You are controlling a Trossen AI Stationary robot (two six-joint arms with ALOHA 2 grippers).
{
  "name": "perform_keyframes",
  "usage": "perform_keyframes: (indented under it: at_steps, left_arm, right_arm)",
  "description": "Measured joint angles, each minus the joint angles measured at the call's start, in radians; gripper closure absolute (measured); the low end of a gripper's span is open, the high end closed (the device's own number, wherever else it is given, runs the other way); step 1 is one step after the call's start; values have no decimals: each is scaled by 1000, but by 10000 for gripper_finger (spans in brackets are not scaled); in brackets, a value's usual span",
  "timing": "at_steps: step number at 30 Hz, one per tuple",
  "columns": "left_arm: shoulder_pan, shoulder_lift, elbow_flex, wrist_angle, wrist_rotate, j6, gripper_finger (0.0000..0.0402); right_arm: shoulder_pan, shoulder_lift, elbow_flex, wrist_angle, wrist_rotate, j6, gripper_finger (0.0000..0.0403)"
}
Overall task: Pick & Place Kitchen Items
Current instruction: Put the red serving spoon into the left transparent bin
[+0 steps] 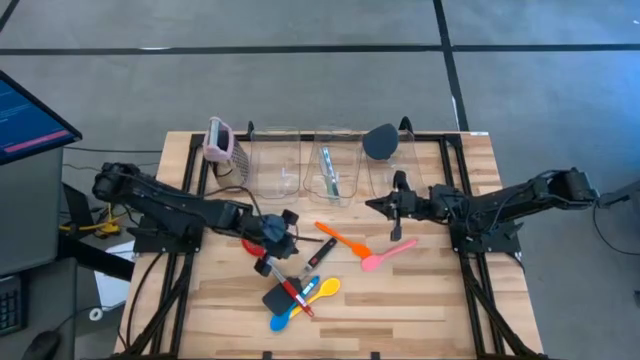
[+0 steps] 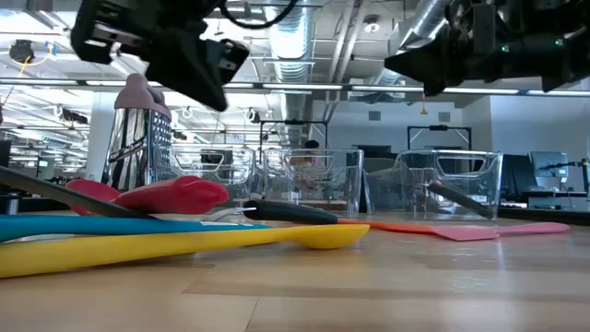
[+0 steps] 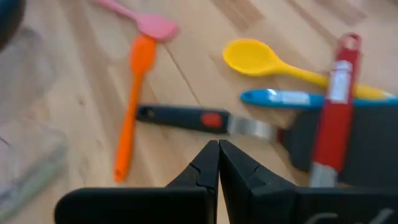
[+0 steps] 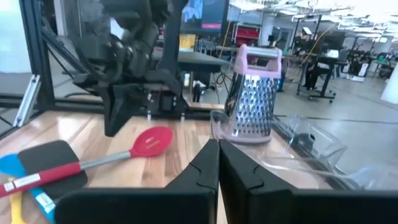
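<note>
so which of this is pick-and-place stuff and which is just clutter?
Task items:
orange spatula
pink spatula
yellow spoon
blue spoon
red spoon
black spatula

Not task:
grater
clear bins
monitor

Legible text: none in any view.
Red spoon [image 3: 336, 99]: white label on handle, print too blurred to read.
Blue spoon [image 3: 292, 98], just beside that tool: pale marking on handle, unreadable.
Monitor [image 1: 30, 120]: screen lines unreadable.
</note>
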Motion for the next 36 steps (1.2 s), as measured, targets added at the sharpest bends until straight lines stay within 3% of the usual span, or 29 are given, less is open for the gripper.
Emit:
perform_keyframes:
  at_steps: [6,17,28,36]
  left_arm:
    - [-5,15,-3,-6,183,-7,399]
    - [-50,-15,-37,-16,125,-93,392]
    - [-76,-10,-131,-5,115,-141,309]
    - [-69,6,-252,171,158,-244,254]
  right_arm:
    - [4,5,0,-16,-1,-5,403]
    - [19,12,-1,-9,-1,-8,403]
    - [36,12,0,-9,-2,-9,403]
    - [37,12,-1,-9,-2,-8,403]
